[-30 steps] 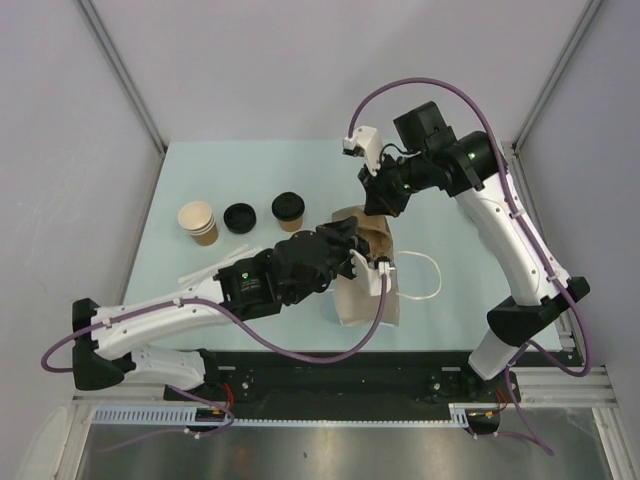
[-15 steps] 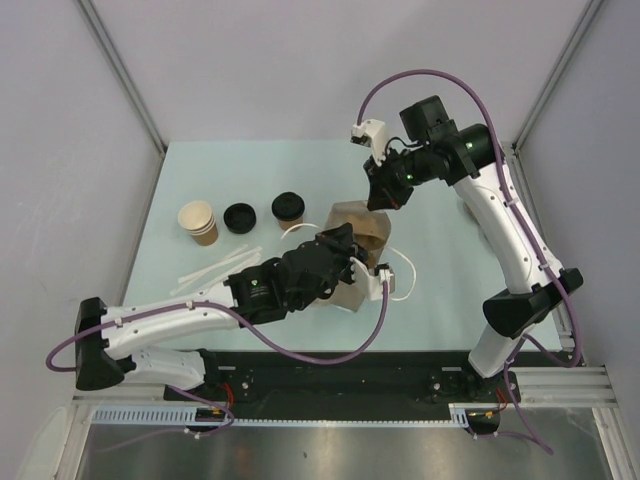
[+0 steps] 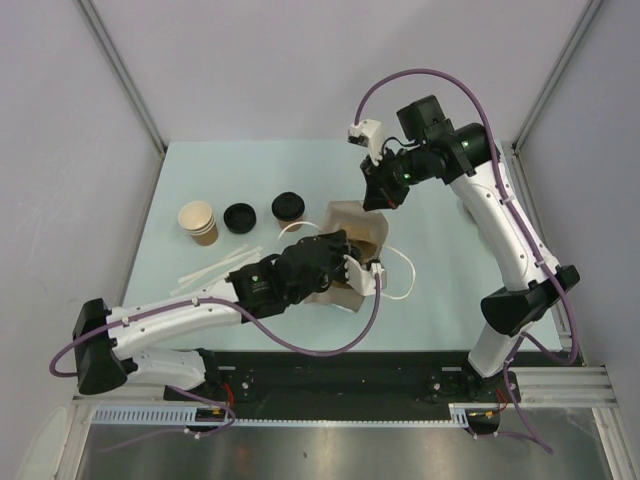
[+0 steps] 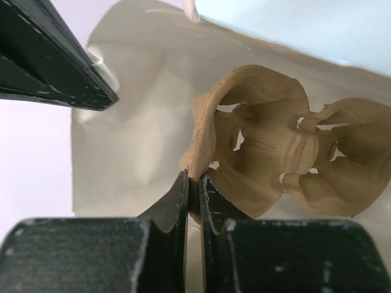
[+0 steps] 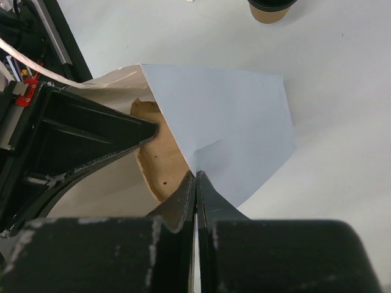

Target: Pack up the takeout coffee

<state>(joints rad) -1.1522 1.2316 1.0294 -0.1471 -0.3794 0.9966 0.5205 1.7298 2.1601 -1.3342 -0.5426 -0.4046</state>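
The paper bag (image 4: 134, 122) is matt, white and softly creased inside, white outside. The cup carrier (image 4: 275, 152) is tan moulded pulp, rough and fibrous. The left gripper (image 4: 194, 180) has matt black plastic jaws, scuffed pale at the edges. The takeout coffee (image 3: 289, 210) is plain kraft paper under a faintly glossy black plastic lid. The bench (image 3: 200, 170) looks smooth, matt, pale blue.

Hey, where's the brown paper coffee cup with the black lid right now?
In the top view, the kraft-brown paper cup with the round black lid stands left of centre, between the loose black lid and the open paper bag with white handles.
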